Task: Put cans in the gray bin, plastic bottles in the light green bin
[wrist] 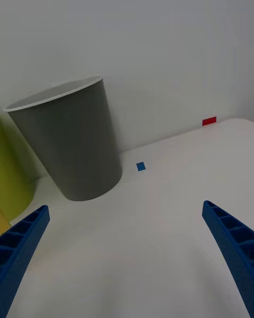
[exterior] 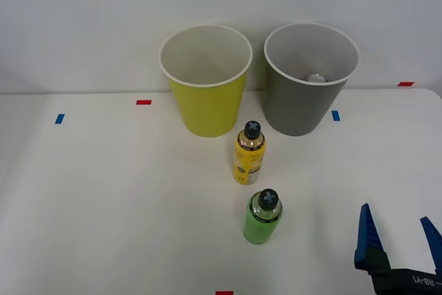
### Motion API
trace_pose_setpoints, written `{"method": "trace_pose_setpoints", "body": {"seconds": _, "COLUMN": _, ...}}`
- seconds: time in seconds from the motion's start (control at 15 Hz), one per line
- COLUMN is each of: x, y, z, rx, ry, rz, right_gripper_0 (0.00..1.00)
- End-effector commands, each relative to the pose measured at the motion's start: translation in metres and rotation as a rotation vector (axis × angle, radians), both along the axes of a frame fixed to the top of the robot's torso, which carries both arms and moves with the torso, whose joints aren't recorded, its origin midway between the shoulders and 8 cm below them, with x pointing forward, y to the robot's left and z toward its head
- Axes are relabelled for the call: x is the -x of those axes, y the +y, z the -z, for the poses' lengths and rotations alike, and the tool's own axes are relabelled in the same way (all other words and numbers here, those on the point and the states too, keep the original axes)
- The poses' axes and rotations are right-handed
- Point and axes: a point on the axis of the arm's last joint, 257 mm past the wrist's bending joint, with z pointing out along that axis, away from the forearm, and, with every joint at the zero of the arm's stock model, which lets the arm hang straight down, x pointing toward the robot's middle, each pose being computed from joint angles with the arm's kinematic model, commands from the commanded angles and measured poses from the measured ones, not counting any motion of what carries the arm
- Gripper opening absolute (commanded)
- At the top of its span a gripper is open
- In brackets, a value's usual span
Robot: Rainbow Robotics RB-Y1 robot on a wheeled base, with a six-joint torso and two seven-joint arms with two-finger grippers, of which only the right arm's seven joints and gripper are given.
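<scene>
Right gripper (exterior: pixel 399 236) hangs well above the near right part of the white table (exterior: pixel 103 205), its two blue ribbed fingers (wrist: pixel 21 249) spread wide with nothing between them. Ahead of it and to its left stands the green bottle (exterior: pixel 262 217), upright with a black cap, and just beyond that the yellow-labelled bottle (exterior: pixel 250 153), also upright; the two are near each other but apart. Farther ahead, at the back of the table, the gray bin (exterior: pixel 307 81) stands to the left of the gripper, and a silver can top (exterior: pixel 316 78) shows at its bottom. The light green bin (exterior: pixel 206 84) stands just beside it, to the gripper's left, the two rims close but not touching. Small tape marks dot the surface: a blue square (wrist: pixel 141 166) right by the gray bin's base on the gripper's side, a red strip (wrist: pixel 209 121) out at the far right edge, another red one (exterior: pixel 143 102) and a blue one (exterior: pixel 59 119) well off to the left, and a red one (exterior: pixel 224 293) at the near edge. Behind the table rises a plain pale wall (exterior: pixel 83 18).
</scene>
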Motion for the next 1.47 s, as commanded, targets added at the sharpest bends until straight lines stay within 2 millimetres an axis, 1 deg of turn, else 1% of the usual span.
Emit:
{"method": "trace_pose_setpoints", "body": {"seconds": 0.07, "x": 0.008, "y": 0.003, "z": 0.011, "rx": -0.069, "ry": -0.024, "rz": -0.024, "right_gripper_0": 1.0}}
{"method": "trace_pose_setpoints", "body": {"seconds": 0.2, "x": 0.012, "y": -0.002, "z": 0.022, "rx": -0.061, "ry": -0.061, "rz": -0.04, "right_gripper_0": 1.0}}
{"method": "trace_pose_setpoints", "body": {"seconds": 0.33, "x": 0.014, "y": 0.0, "z": 0.03, "rx": -0.047, "ry": -0.075, "rz": -0.055, "right_gripper_0": 1.0}}
{"method": "trace_pose_setpoints", "body": {"seconds": 0.53, "x": 0.015, "y": 0.015, "z": 0.031, "rx": -0.014, "ry": -0.067, "rz": -0.099, "right_gripper_0": 1.0}}
{"method": "trace_pose_setpoints", "body": {"seconds": 0.6, "x": 0.016, "y": 0.019, "z": 0.033, "rx": -0.044, "ry": -0.06, "rz": -0.121, "right_gripper_0": 1.0}}
{"method": "trace_pose_setpoints", "body": {"seconds": 0.73, "x": 0.018, "y": 0.028, "z": 0.027, "rx": -0.094, "ry": -0.081, "rz": -0.184, "right_gripper_0": 1.0}}
{"method": "trace_pose_setpoints", "body": {"seconds": 0.93, "x": 0.022, "y": 0.025, "z": 0.02, "rx": -0.13, "ry": -0.1, "rz": -0.23, "right_gripper_0": 1.0}}
{"method": "trace_pose_setpoints", "body": {"seconds": 1.07, "x": 0.023, "y": 0.021, "z": 0.02, "rx": -0.096, "ry": -0.099, "rz": -0.226, "right_gripper_0": 1.0}}
{"method": "trace_pose_setpoints", "body": {"seconds": 1.33, "x": 0.024, "y": 0.018, "z": 0.017, "rx": -0.037, "ry": -0.108, "rz": -0.219, "right_gripper_0": 1.0}}
{"method": "trace_pose_setpoints", "body": {"seconds": 1.4, "x": 0.025, "y": 0.016, "z": 0.017, "rx": 0.019, "ry": -0.106, "rz": -0.208, "right_gripper_0": 1.0}}
{"method": "trace_pose_setpoints", "body": {"seconds": 1.47, "x": 0.027, "y": 0.011, "z": 0.023, "rx": 0.036, "ry": -0.102, "rz": -0.188, "right_gripper_0": 1.0}}
